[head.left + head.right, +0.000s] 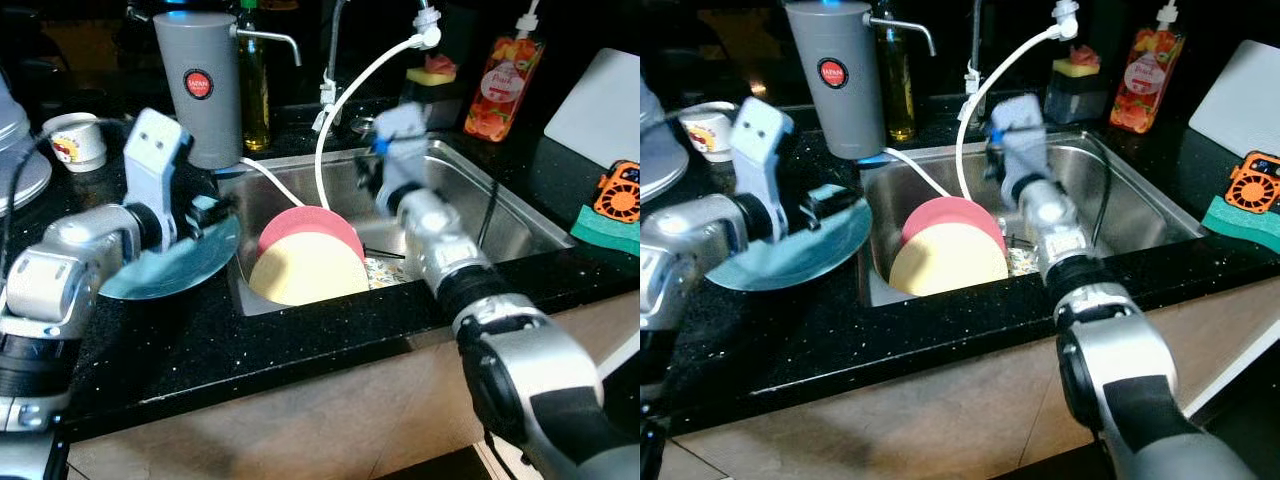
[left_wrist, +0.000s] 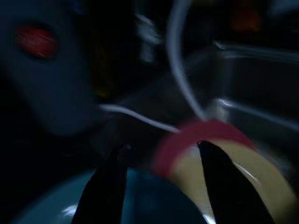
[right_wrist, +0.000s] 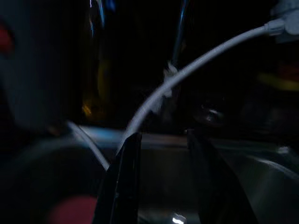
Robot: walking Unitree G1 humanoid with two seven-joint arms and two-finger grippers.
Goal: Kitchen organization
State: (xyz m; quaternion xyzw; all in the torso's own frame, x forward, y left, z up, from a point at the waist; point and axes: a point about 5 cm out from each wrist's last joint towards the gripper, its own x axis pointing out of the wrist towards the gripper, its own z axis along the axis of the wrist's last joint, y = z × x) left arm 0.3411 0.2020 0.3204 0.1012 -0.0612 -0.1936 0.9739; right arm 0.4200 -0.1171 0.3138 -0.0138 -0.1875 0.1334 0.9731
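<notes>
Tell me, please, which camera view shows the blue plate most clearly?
The right eye view: the blue plate shows nearly whole there, lying on the counter beside the sink. The left eye view shows it more hidden behind the arm. The left wrist view, dark, shows only its edge between the fingers.

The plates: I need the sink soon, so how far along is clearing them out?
Early on. In hand: nothing; a blue plate lies on the counter beside the sink. Left: a pink plate and a yellow plate lean inside the sink. The right gripper hangs open above the basin, holding nothing.
</notes>
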